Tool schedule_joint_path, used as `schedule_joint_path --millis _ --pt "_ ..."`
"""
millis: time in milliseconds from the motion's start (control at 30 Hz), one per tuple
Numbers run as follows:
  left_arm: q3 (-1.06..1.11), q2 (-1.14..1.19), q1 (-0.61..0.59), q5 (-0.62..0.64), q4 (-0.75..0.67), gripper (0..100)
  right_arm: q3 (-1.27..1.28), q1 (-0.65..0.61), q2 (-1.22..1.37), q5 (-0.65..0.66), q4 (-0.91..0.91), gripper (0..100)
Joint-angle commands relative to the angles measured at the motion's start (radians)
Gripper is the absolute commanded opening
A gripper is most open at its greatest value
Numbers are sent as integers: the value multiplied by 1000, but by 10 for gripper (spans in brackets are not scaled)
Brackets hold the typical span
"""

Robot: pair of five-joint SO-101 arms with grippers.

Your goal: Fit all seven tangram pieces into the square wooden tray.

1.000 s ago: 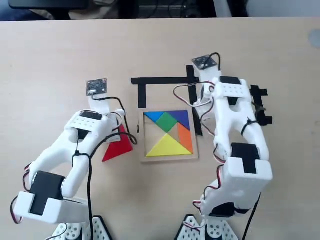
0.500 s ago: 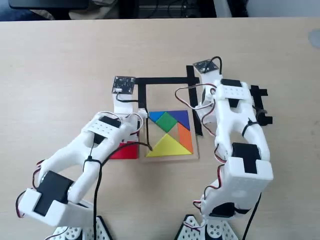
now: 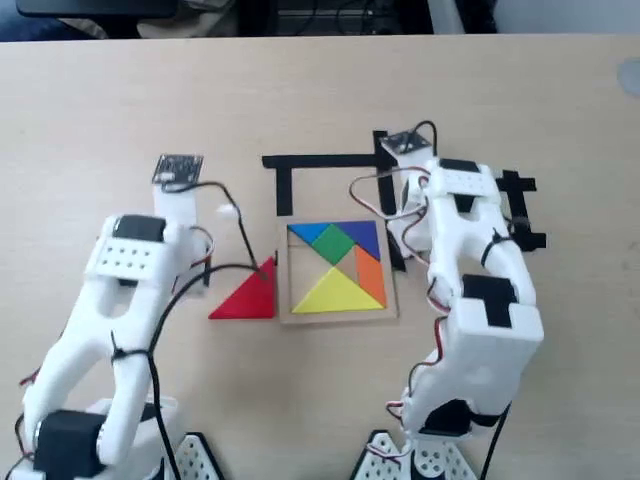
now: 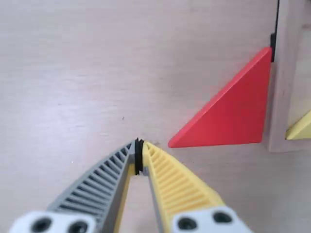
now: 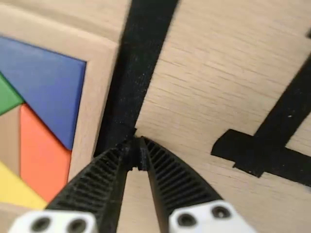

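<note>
One smooth red triangle (image 4: 233,114) beside square wooden tray (image 4: 279,97), left tool (image 4: 138,158), right tool (image 5: 136,155) both ribbed, pressed together.

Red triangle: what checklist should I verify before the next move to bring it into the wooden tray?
1. Red triangle lies free and flat on the table beside the wooden tray: ok.
2. Left tool open for grasping: not ok, it is shut and empty, short of the triangle.
3. Left slot in the tray vacant: ok, bare wood shows.
4. Right tool away from the tray's inside: ok, shut above the black tape.
5. Triangle edge apart from the tray wall: cannot tell.
</note>
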Motion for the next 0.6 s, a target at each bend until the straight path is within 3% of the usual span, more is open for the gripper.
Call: schedule_joint_path --millis 0,200,433,567 --pt "58 -46 -7 -12 -46 29 -65 6 25 12 35 11" --pt "217 3 -10 -12 -221 29 -82 -41 44 12 71 11" --pt "231 43 -1 -9 -244 29 -73 -72 38 12 68 11" --pt "240 44 1 74 -321 29 -70 -72 38 12 68 11"
